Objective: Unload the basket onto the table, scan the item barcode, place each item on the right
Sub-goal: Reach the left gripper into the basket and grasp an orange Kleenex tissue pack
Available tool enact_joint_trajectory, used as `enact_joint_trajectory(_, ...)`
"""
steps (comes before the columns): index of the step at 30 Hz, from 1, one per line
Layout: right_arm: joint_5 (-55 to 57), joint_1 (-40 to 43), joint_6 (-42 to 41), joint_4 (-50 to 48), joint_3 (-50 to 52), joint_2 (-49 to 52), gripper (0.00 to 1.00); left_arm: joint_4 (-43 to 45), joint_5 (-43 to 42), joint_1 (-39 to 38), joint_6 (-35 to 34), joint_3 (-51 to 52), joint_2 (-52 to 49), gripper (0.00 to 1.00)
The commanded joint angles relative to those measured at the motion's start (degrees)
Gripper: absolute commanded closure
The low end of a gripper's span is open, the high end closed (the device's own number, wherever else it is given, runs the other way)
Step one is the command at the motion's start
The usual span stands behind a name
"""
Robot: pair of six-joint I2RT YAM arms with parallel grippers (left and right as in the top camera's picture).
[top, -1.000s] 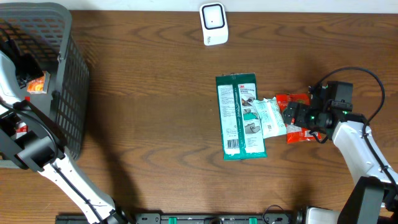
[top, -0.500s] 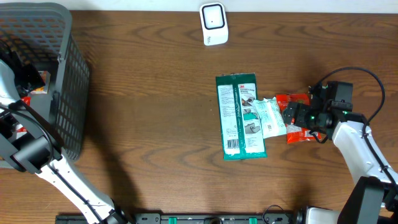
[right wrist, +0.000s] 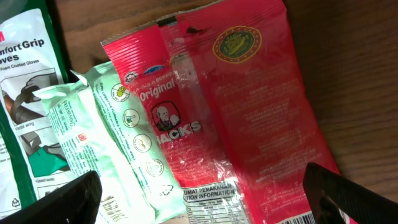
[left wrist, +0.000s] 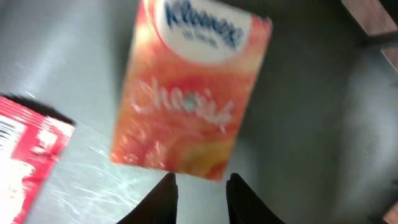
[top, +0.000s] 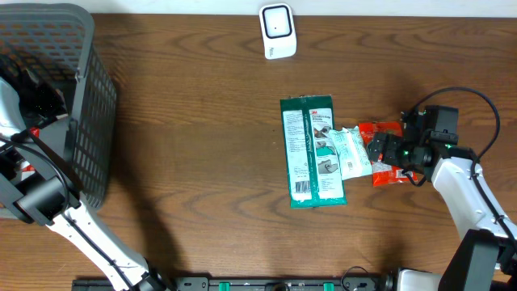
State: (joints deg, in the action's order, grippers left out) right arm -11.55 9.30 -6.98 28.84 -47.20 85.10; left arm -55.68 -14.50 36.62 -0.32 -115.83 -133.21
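Down in the basket (top: pixel 89 121), a dark plastic mesh tub at the left edge of the wooden table (top: pixel 194 162), the left gripper (left wrist: pixel 200 186) hangs over a soft tissue pack (left wrist: pixel 189 93). The pack is an orange-pink rectangle with a white oval label at the top. It lies flat on the smooth grey floor, and its lower edge meets the two dark fingertips. The jaws stand narrow, with a slit of grey floor showing between them. The wrist picture is blurred, so I cannot tell whether they pinch the pack or only sit above it. A glossy red-and-white packet (left wrist: pixel 28 155) is cut off at the left edge. From overhead the mesh wall and the arm hide the pack.

The white, rounded scanner (top: pixel 277 31) stands at the far edge of the table, well apart from the basket.

On the right, the right gripper (right wrist: pixel 208 196) is spread wide over a crinkly red snack bag (right wrist: pixel 249 112). That bag overlaps a pale green packet (right wrist: pixel 118 143), which lies on a flat green glove pack (top: pixel 311 153).
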Motion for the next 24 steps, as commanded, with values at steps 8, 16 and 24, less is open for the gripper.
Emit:
enact_joint_trajectory(8,0.2,-0.3,0.2,-0.1,-0.7,-0.4,0.01,1.0,0.5,-1.3,-3.4,0.3,7.2,0.43)
enact_joint_trajectory(16,0.2,-0.3,0.2,-0.1,-0.7,-0.4,0.01,1.1,2.3,-0.2,9.0,0.5,4.9,0.35)
enact_joint_trajectory(24,0.2,-0.3,0.2,-0.1,-0.7,-0.4,0.01,7.0,2.3,0.0,10.3,0.5,-0.6,0.3)
